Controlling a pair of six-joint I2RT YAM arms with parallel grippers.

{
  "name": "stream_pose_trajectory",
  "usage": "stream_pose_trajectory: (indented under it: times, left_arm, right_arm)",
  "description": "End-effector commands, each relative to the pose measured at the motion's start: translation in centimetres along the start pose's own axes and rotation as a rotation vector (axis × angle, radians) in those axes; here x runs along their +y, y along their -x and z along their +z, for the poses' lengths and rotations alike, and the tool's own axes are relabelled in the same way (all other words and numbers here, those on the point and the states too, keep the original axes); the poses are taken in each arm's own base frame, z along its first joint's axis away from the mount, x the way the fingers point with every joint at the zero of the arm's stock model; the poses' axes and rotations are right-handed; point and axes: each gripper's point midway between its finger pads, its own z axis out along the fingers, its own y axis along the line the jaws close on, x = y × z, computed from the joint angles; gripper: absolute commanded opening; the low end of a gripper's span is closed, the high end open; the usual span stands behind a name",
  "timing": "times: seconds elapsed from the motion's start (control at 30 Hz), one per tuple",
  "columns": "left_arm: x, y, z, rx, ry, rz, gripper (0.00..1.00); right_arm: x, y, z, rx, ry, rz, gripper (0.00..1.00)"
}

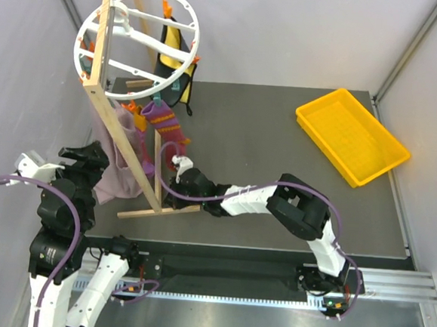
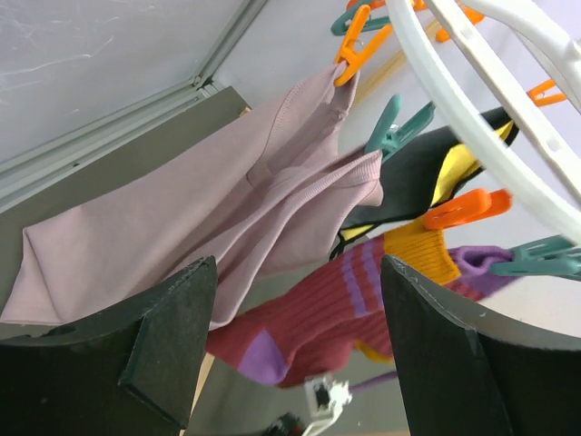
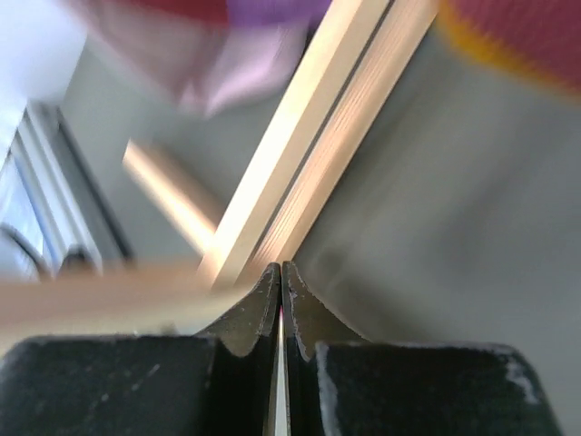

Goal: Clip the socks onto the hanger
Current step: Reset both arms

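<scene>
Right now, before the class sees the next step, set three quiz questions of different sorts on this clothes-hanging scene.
1. True or false: the right gripper is shut with nothing between its fingers.
2. Fill in: the left gripper stands ____.
3. What holds up the pale mauve cloth? A) clips on the round white plastic hanger; B) the left gripper; C) the right gripper.

Key: 1 true; 2 open; 3 A.
</scene>
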Motion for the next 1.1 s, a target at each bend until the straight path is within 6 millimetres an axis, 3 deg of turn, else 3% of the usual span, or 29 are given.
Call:
stream_pose_trajectory:
  times: [0.0,0.17,0.3,0.43,0.47,0.53,0.63,0.67,0.77,0.9,0.93,1.07]
  left_arm:
    - [0.2,0.6,-0.3,-0.024,0.009,-0.030,0.77]
    - [0.6,1.0,-0.5,-0.037,0.022,-0.023,0.77]
    - [0.8,1.1,-0.8,-0.040,0.023,-0.006,0.77]
    - [1.7,0.1,-0.6,-0.019,0.045,0.019,0.77]
    - [1.8,-0.2,-0.6,-0.011,0.045,0.022,0.76]
    - [2.4,-1.2,-0.4,0.008,0.055,0.031,0.76]
    - [3.1,-1.9,-0.5,0.021,0.070,0.018,0.76]
    - [3.2,-2.1,-0.5,0.023,0.073,0.014,0.76]
    - [3.6,-2.2,-0.6,0.014,0.076,0.000,0.76]
    - [4.0,-2.9,-0.6,0.032,0.081,-0.001,0.75]
    - [4.2,-3.4,-0.5,0.044,0.085,0.001,0.75]
    - [5.0,-4.9,-0.6,0.092,0.110,-0.024,0.75]
  right_arm:
    - [-2.8,5.0,0.9,-0.086,-0.064,-0.017,0.00]
    - [-1.3,6.2,0.4,-0.067,-0.006,-0.114,0.05]
    - [-1.1,6.5,-2.4,-0.078,-0.026,-0.135,0.14]
    - [-1.3,6.3,-7.0,-0.076,-0.065,-0.159,0.34]
    - [-1.6,6.1,-7.7,-0.074,-0.077,-0.167,0.44]
    - [-3.4,5.0,-9.2,-0.051,-0.156,-0.164,0.51]
    - [-4.5,6.0,-12.3,-0.100,-0.237,-0.147,0.73]
    - [-5.2,5.7,-13.1,-0.095,-0.274,-0.127,0.97]
    - [-7.0,5.6,-14.9,-0.113,-0.350,-0.072,1.00]
    - [-7.6,5.4,-15.8,-0.106,-0.338,-0.021,1.00]
    - [-8.2,4.6,-15.9,-0.098,-0.338,-0.020,1.00]
    - [-9.8,4.9,-16.6,-0.117,-0.311,0.071,1.00]
